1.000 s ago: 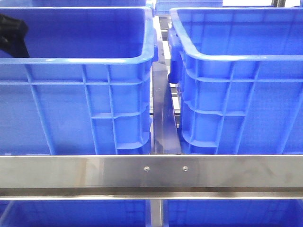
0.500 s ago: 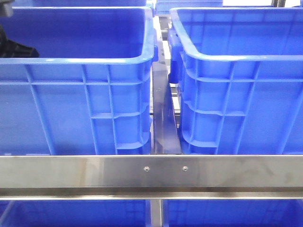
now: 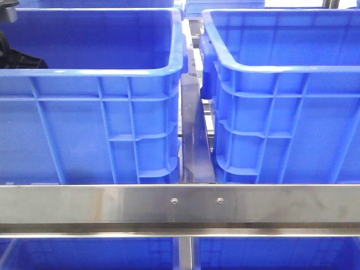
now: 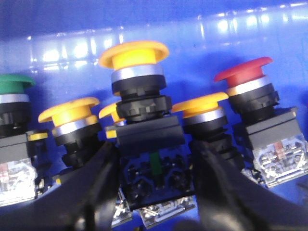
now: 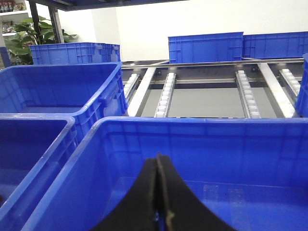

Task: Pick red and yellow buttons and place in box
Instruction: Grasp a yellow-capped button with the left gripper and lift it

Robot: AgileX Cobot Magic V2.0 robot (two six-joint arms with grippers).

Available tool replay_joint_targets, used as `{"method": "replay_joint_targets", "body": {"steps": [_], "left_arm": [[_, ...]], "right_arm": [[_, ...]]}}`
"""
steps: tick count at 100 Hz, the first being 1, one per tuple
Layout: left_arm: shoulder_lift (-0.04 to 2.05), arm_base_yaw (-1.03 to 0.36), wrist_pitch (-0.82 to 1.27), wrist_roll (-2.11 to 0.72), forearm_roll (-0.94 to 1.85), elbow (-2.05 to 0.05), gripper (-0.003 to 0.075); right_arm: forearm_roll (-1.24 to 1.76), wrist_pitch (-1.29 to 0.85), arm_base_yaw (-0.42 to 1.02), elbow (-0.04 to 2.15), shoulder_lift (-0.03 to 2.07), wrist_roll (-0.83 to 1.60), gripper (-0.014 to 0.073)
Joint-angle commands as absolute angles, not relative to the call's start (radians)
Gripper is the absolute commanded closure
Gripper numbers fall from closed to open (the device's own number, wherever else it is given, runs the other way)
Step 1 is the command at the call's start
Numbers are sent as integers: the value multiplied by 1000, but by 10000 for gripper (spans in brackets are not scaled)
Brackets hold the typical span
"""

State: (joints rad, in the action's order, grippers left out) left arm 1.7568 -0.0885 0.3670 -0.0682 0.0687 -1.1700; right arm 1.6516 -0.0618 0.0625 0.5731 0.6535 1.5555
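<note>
- The left tool [image 4: 154, 192] is down inside the left crate [image 3: 112, 70], its fingers [image 4: 96, 192] spread on either side of the black base of a yellow button [image 4: 137, 53]. They look close to the base or touching it, but not clamped; I cannot tell for certain.
- That yellow button lies on its side between the two fingers, cap pointing away from them, which puts its boxy base squarely in the gap, probably so the fingers can close on the flat sides rather than the round cap.
- More buttons crowd round it: a red button [image 4: 245, 72] on one side, other yellow ones just beside it, and a green button [image 4: 14, 84] on the other side. All rest on the crate floor.
- The right tool [image 5: 158, 202] hangs over the right crate [image 5: 202, 130] with its fingers pressed together, holding nothing, seemingly parked out of the way.
- In the front view only a dark piece of the left arm [image 3: 17, 56] shows above the near wall of the left crate; the buttons are hidden behind that wall.
- I judge the pick is under way and nothing is lifted yet.
</note>
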Motion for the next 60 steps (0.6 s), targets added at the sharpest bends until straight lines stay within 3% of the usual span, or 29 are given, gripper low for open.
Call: {"method": "replay_joint_targets", "body": {"steps": [1, 17, 60], "left_arm": [[1713, -87, 308, -58, 69, -1204, 627], [1691, -87, 319, -65, 69, -1204, 711], [1427, -185, 459, -65, 69, -1204, 711]], "right_arm": [[1666, -82, 60, 600, 648, 1563, 709], [1666, -82, 60, 600, 648, 1563, 709], [1666, -82, 60, 600, 648, 1563, 709]]}}
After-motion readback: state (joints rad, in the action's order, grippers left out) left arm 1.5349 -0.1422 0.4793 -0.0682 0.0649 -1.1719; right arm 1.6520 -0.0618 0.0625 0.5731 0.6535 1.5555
